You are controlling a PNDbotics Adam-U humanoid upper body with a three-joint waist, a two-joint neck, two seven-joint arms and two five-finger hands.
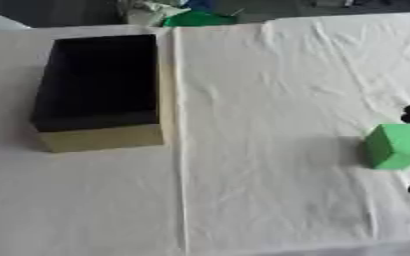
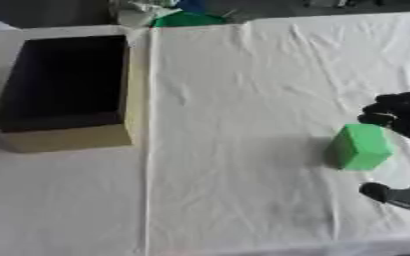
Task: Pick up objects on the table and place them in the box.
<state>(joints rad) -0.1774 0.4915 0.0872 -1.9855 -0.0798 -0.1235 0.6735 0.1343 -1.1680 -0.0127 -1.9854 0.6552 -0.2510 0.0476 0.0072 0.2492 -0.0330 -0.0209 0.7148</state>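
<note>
We see a white cloth (image 2: 243,100) covering the table, creased and with a long fold running from far to near just right of the box. The box (image 1: 103,137) sits at the far left: an open cardboard box with a dark interior and a tan near wall, and we can make out nothing inside it.

On the right side of the cloth, well apart from the box, stands 1 green block (image 2: 361,147), resting on the cloth.

The right hand (image 2: 403,116) comes in from the right edge, black, and brackets the block: its fingers (image 2: 385,112) curl just beyond the block's far right corner, while the thumb (image 2: 385,192) lies on the near side, a little apart from the block. The hand is spread around the block rather than closed on it; we cannot tell whether any finger touches it.

Beyond the table's far edge lies something green (image 2: 187,20) among pale clutter.
</note>
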